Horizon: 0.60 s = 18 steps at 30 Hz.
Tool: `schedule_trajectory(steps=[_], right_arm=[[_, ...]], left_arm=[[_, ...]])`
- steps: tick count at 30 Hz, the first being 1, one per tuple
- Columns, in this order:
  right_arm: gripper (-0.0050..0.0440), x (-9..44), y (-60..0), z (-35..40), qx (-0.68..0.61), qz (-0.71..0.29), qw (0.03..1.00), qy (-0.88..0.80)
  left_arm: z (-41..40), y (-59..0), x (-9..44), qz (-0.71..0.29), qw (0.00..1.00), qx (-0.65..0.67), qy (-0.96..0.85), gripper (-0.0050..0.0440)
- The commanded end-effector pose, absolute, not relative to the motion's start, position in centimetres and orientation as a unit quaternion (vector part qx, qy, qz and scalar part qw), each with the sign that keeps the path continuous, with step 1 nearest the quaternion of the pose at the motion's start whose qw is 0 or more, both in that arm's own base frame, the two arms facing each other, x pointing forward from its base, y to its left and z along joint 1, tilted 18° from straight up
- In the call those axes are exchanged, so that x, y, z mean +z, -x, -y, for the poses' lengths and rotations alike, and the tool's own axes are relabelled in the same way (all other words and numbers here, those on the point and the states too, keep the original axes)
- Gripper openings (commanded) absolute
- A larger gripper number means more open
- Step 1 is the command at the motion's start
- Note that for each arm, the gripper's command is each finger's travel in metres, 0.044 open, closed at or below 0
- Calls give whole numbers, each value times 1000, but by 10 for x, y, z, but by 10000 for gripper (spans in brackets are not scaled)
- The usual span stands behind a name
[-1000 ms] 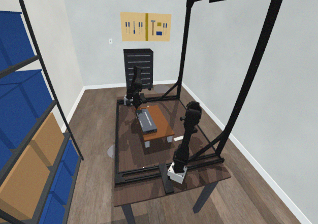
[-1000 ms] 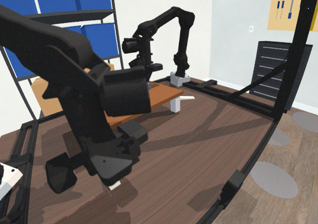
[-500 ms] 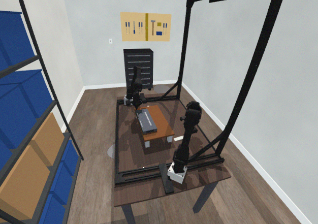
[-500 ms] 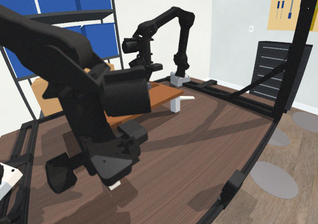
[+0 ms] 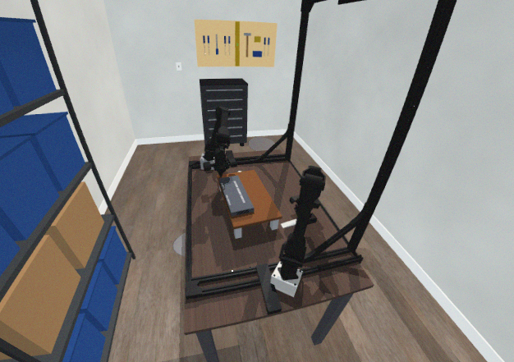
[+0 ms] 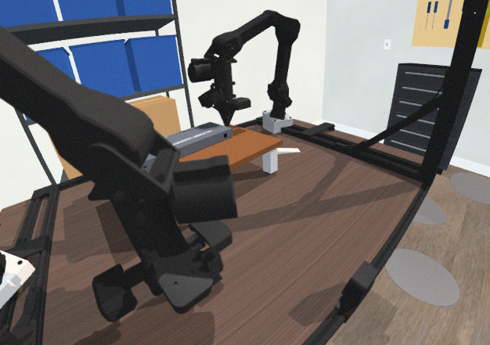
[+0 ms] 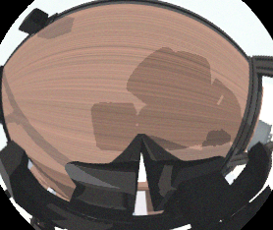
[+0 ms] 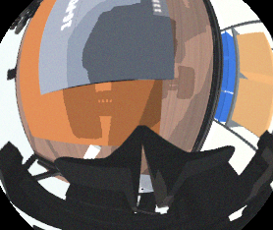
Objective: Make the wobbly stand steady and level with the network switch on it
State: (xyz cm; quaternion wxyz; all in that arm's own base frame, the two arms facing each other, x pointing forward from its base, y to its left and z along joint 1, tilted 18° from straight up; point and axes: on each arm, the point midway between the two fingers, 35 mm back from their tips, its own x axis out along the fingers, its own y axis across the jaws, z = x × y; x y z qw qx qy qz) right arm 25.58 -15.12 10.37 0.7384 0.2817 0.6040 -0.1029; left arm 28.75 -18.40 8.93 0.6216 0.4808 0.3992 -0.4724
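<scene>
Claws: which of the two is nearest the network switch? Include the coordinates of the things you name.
The right claw (image 5: pixel 222 176) (image 6: pixel 228 125) (image 8: pixel 141 129); only its wrist camera shows the network switch (image 5: pixel 238 196) (image 6: pixel 199 136) (image 8: pixel 126 49).

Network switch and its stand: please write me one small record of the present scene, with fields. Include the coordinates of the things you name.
switch: grey network switch (image 5: pixel 239 202) (image 6: pixel 203 136) (image 8: pixel 57 54), on the stand
stand: orange-brown top (image 5: pixel 263 200) (image 6: pixel 241 143) (image 8: pixel 49 118), white legs
level: cannot tell
white wedge (image 5: pixel 288 223): on the table, off the stand
left claw (image 5: pixel 312 221) (image 6: pixel 178 307) (image 7: pixel 140 137): shut, empty
right claw (image 5: pixel 222 175) (image 6: pixel 227 124) (image 8: pixel 141 129): shut, empty
</scene>
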Motion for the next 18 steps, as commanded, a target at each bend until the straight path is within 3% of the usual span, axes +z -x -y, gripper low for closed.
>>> schedule_trajectory(steps=[1, 18], right_arm=[[0, 96, -256, 149, -100, -611, 732, -285], [0, 96, -256, 149, -100, -611, 732, -285]], left_arm=[[185, -288, 86, -401, 621, -472, -480, 0], [173, -288, 83, -401, 621, -472, -480, 0]])
